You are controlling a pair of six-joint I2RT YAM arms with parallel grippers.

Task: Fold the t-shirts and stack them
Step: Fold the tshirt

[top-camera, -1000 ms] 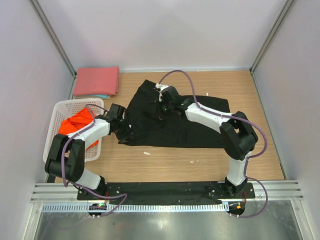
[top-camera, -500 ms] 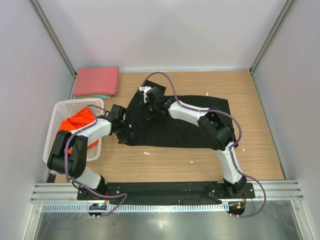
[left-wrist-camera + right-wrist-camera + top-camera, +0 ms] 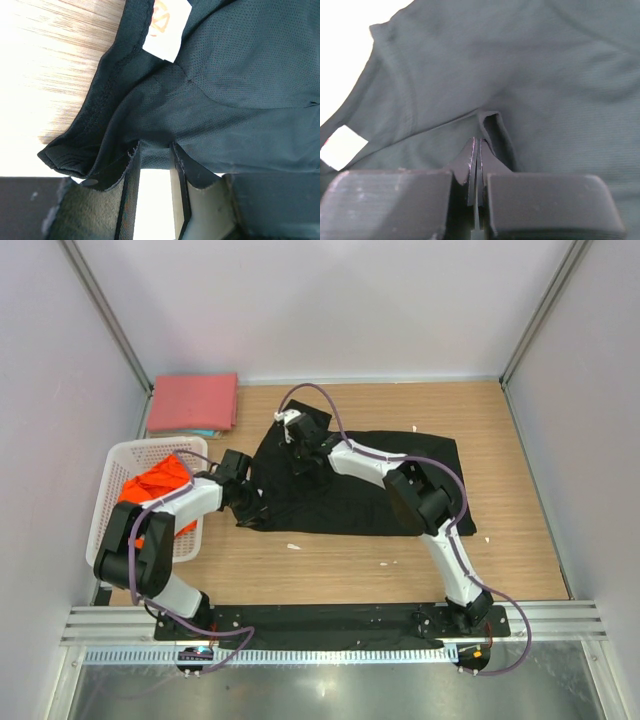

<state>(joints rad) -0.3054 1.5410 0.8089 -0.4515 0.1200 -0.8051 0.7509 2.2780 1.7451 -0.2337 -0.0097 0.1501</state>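
Note:
The black t-shirt (image 3: 350, 502) lies spread across the middle of the table. My left gripper (image 3: 246, 504) is at the shirt's left edge, its fingers (image 3: 134, 165) a narrow gap apart with black cloth (image 3: 240, 75) beneath the tips. My right gripper (image 3: 300, 447) is over the shirt's far left part, jaws pressed together on a small raised fold of the black cloth (image 3: 492, 131). The pinkish-red t-shirt (image 3: 193, 402) lies folded at the back left. The bright orange t-shirt (image 3: 152, 485) is crumpled in the basket.
The white mesh basket (image 3: 112, 465) stands at the left, close to my left arm. A white label (image 3: 166, 31) sits by the black shirt's collar and also shows in the right wrist view (image 3: 341, 146). Grey walls close in the table on three sides.
My right gripper has moved left and a little farther back across the black shirt, drawing cloth with it. The left gripper has stayed at the shirt's left edge.

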